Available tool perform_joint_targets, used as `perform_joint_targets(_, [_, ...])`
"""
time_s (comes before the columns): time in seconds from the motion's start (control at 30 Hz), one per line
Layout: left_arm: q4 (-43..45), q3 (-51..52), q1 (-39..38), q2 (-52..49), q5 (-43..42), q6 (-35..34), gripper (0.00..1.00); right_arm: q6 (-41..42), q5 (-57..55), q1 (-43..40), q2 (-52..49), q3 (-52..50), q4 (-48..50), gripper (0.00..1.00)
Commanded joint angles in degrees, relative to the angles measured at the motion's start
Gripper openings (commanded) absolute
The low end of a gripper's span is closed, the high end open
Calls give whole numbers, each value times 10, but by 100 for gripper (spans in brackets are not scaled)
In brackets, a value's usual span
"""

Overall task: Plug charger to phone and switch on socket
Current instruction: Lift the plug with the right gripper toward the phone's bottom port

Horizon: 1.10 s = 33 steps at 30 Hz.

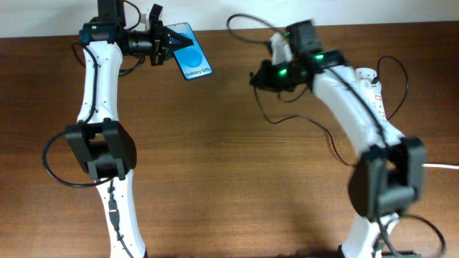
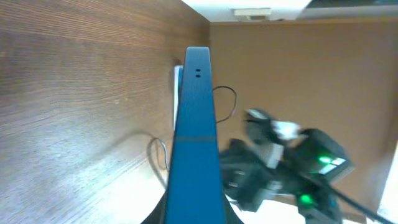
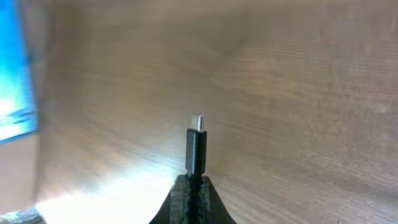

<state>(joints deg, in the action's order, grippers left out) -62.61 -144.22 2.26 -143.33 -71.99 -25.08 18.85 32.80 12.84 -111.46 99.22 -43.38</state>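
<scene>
Blue-screened, the phone is pinched in our left gripper at the far left. Our right gripper clamps the charger behind its plug, well apart. We judge alignment is in hand: next, line tip with port. The socket lies far right.

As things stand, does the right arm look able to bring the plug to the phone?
Probably yes: the plug sticks out of the right jaws, the phone is held by the left jaws, and only open table lies between them.
</scene>
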Motion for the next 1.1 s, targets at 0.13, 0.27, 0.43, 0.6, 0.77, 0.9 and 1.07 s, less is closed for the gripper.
perform_joint_targets(0.13, [50, -2, -23, -1, -124, 12, 0, -76, 56, -1, 117, 3, -102, 4])
perform_joint_targets(0.27, [83, -2, -38, -1, -153, 12, 0, -77, 61, -1, 150, -24, -110, 4])
perform_joint_targets(0.43, [95, -2, -49, -1, -162, 12, 0, -24, 115, 0, 196, -134, -6, 4])
perform_joint_targets(0.6, [95, -2, -49, -1, -181, 12, 0, 121, 134, 46, 210, -296, 255, 4])
perform_joint_targets(0.77, [94, -2, -49, -1, -182, 12, 0, 164, 70, 97, 210, -319, 323, 4])
perform_joint_targets(0.9, [95, -2, -52, -1, -182, 12, 0, 177, 70, 102, 210, -319, 339, 4])
perform_joint_targets(1.07, [95, -2, -54, -1, -182, 20, 0, 181, 77, 101, 210, -319, 371, 4])
